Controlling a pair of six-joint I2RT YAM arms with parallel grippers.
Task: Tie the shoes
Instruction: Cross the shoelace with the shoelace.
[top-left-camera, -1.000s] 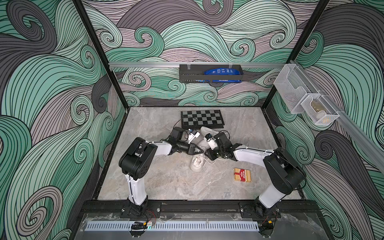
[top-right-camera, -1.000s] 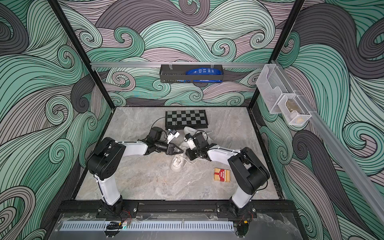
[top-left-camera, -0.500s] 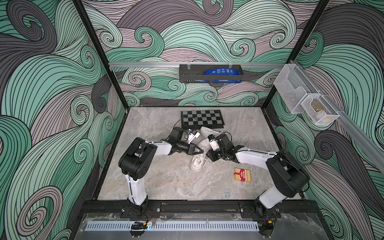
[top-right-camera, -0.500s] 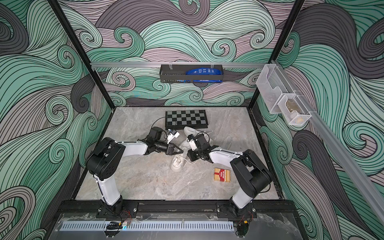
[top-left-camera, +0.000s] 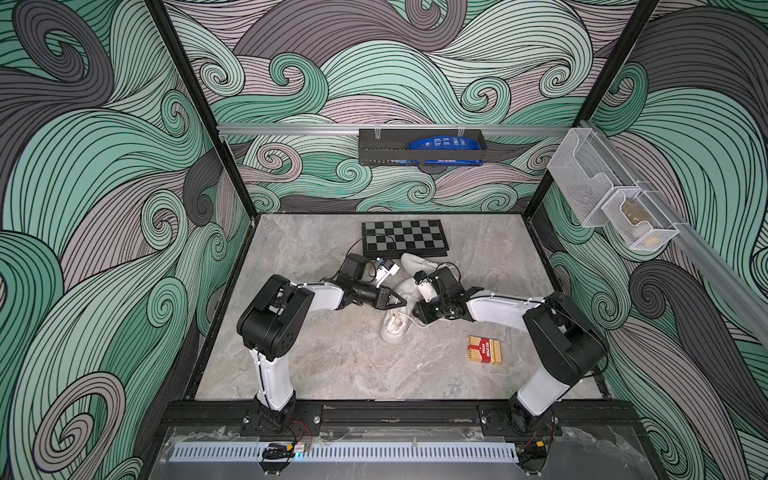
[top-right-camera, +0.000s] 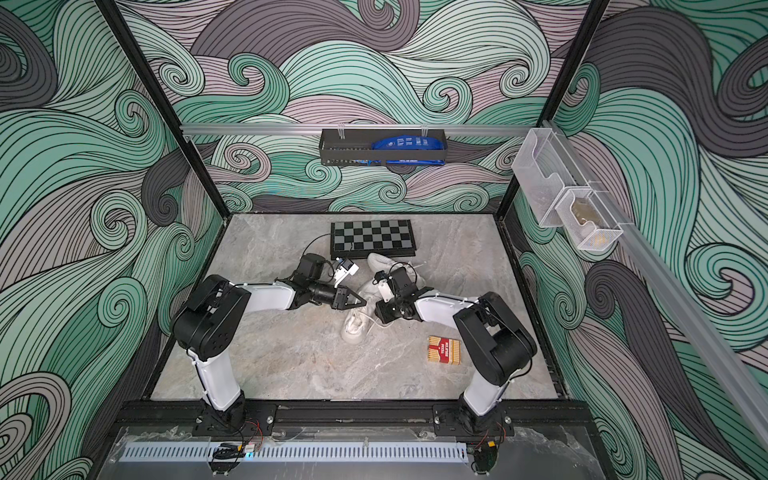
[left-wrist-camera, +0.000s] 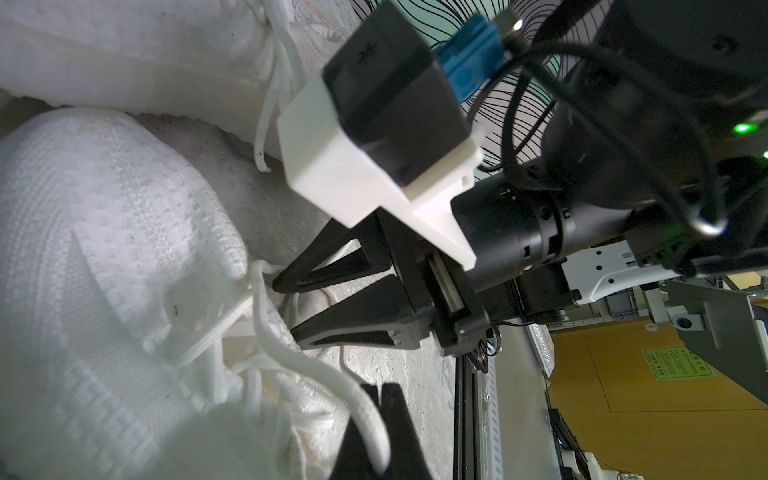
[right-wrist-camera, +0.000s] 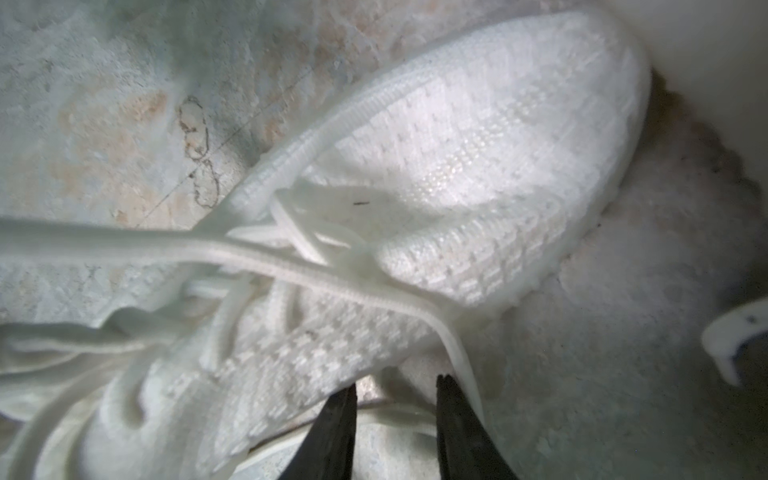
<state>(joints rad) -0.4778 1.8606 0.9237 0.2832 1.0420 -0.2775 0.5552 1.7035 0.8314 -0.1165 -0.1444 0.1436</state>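
Top views look down; wrist views close on shoe (left-wrist-camera: 104, 249).

One white shoe (top-left-camera: 393, 329) lies mid-table, the other shoe (top-left-camera: 417, 261) just behind, laces (right-wrist-camera: 291, 269) loose.

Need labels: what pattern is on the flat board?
Board: black-and-grey checks, clearest in a top view.

I am finding the middle of the surface (top-left-camera: 332, 374) crowded. The near shoe (top-left-camera: 395, 328) and far shoe (top-left-camera: 417, 262) are lying close together, the far one just beside the chessboard (top-left-camera: 404, 237). My left hand (top-left-camera: 402, 300) and right hand (left-wrist-camera: 284, 308) are nosing in from opposite sides, leaving only a narrow gap between them. A lace (right-wrist-camera: 124, 243) is stretching taut across the near shoe, crossing ahead of the right hand's parted fingers. A red packet (top-left-camera: 484, 350) is sitting beside the right arm. The front stretch of the surface and both side strips are lying open.
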